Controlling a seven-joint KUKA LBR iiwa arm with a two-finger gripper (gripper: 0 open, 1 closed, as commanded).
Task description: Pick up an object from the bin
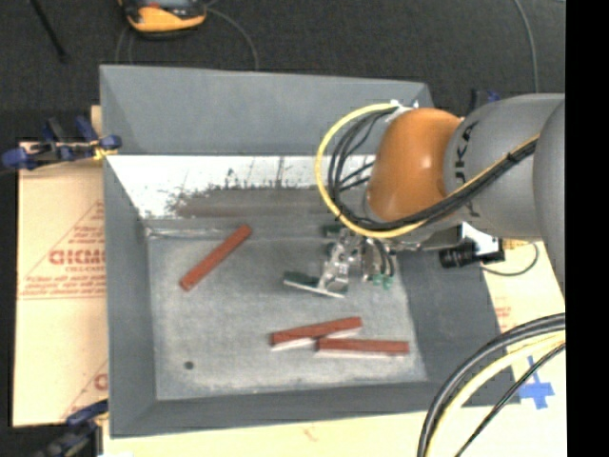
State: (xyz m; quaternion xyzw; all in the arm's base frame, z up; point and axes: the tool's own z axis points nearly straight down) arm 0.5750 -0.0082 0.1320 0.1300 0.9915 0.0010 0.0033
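We begin with the grey bin (pixel 133 284), whose floor carries only a few loose things. The arm (pixel 514 169) reaches in from the right, and its hand (pixel 338 272) is low over the floor, right of centre; we cannot tell whether it is apart or together. A pair of red-brown sticks (pixel 316 332) lies on the near side of the hand, long axes running left to right. A third stick (pixel 216 257) lies well to the left, slanted. A small dark flat piece (pixel 304 283) sits just beside the hand's left, nearest of all.
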